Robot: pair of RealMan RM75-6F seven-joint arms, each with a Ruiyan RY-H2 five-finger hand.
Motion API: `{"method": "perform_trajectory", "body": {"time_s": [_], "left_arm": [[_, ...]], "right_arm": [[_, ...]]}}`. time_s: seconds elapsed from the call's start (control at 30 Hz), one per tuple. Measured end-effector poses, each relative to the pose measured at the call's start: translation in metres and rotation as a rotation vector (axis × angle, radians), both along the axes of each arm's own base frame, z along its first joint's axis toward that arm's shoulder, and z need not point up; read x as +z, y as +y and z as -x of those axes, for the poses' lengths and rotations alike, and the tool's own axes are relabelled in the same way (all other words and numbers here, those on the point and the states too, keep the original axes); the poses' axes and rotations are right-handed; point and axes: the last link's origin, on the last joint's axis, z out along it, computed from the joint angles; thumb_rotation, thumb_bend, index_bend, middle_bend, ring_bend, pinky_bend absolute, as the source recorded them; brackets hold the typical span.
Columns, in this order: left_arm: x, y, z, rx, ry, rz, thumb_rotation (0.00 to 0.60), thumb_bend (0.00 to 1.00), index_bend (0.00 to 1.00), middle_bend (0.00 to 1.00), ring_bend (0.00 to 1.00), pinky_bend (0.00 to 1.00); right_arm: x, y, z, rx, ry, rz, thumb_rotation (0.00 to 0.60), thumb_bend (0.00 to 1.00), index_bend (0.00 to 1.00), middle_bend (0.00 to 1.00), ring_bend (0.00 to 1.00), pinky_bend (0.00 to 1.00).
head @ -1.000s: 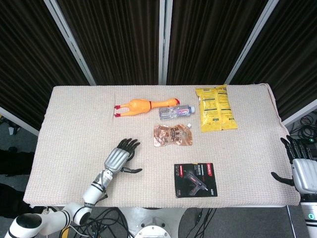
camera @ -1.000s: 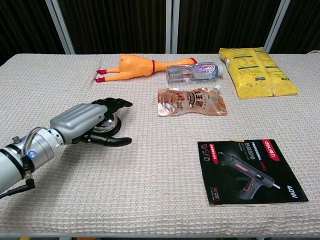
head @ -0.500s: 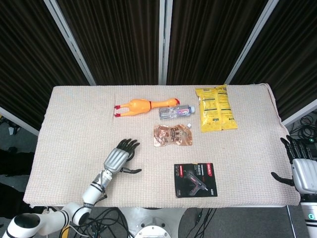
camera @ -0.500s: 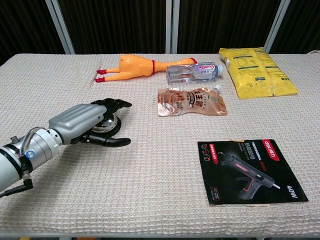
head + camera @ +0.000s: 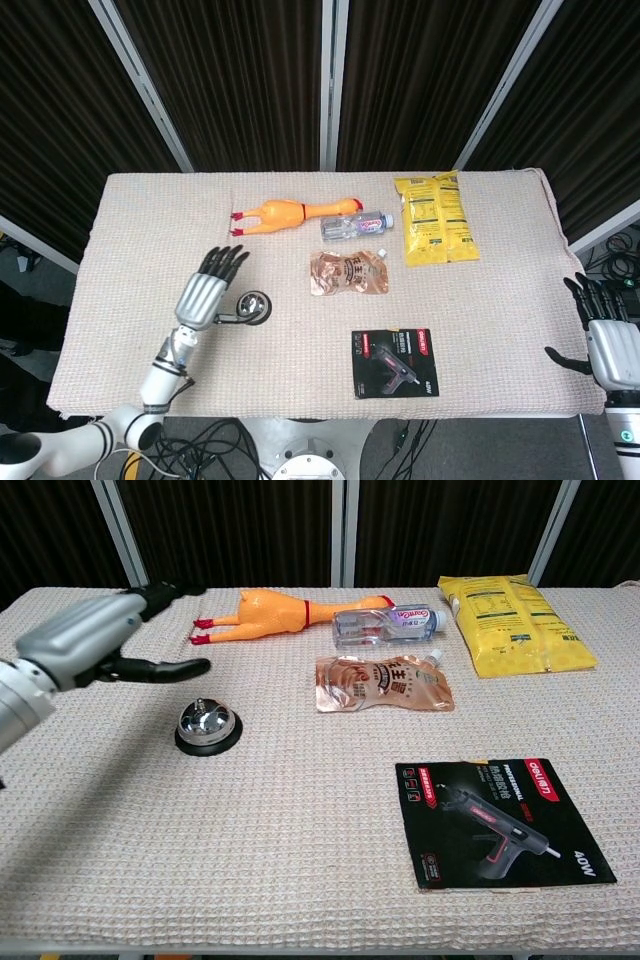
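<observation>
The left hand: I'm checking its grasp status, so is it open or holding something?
Open. The left hand is raised clear of the bell, fingers spread, holding nothing.

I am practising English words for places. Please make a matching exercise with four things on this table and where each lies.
Things:
1. rubber chicken
2. bell
3. yellow bag
4. glue gun package

Places:
A. nearest the table's front edge
B. just right of the left hand
C. far right corner
D. at the back, left of the bottle

Pairs: 1-D, 2-B, 3-C, 4-A
</observation>
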Motion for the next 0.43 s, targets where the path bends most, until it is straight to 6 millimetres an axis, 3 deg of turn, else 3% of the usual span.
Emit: {"method": "perform_trajectory", "body": {"time_s": [0.17,0.3,0.43], "left_arm": [[0.046,-0.027,0.047,0.111,0.062,-0.11,0.122,0.0,0.03,0.0,0.0,0.0],[0.087,-0.062,0.089,0.221,0.126,-0.185,0.122,0.0,0.03,0.0,0.0,0.0],[0.116,-0.092,0.109,0.28,0.174,-0.218,0.127,0.0,0.03,0.0,0.0,0.0]], "right_arm": [[-0.004,-0.001,-0.001,0.007,-0.025,-0.008,0.6,0.0,0.0,0.0,0.0,0.0],[-0.011,0.0,-0.003,0.021,-0.039,-0.022,0.6,0.0,0.0,0.0,0.0,0.0],[-0.013,0.002,-0.003,0.031,-0.041,-0.029,0.6,0.0,0.0,0.0,0.0,0.0]]}}
